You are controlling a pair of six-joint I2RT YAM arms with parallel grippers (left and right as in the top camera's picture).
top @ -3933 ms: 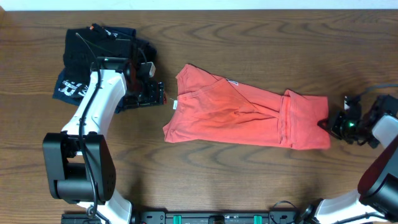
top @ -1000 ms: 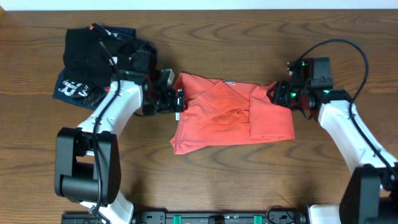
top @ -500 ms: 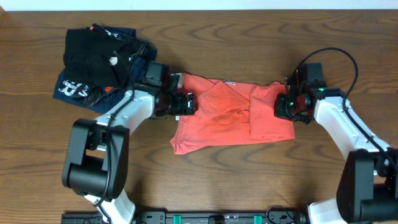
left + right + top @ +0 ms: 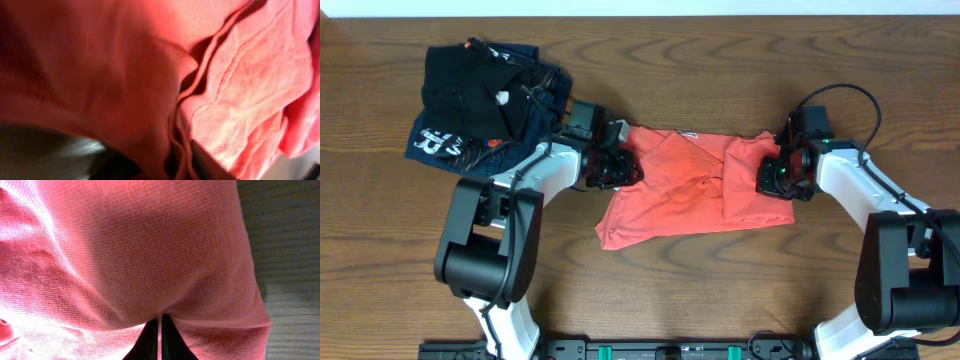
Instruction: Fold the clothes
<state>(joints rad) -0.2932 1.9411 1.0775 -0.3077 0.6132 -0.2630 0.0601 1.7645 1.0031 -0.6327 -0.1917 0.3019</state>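
The coral-red T-shirt [image 4: 690,190] lies partly folded in the middle of the table, with its white neck tag [image 4: 688,133] at the far edge. My left gripper [image 4: 620,168] is on the shirt's left edge. In the left wrist view red cloth [image 4: 235,85] fills the frame, and the dark fingers [image 4: 175,160] are still closing, with no fold pinched yet. My right gripper [image 4: 775,180] is on the shirt's right part. In the right wrist view its fingers [image 4: 160,332] are shut on a pleat of the red cloth [image 4: 150,255].
A folded black garment [image 4: 465,85] lies on a folded navy garment with white lettering [image 4: 432,142] at the back left, close behind my left arm. Bare wood table [image 4: 290,240] shows to the right of the shirt.
Both grippers have moved inward onto the shirt: the left to the right over its left edge, the right to the left onto its right part. The shirt is narrower than it was 3.9 s ago.
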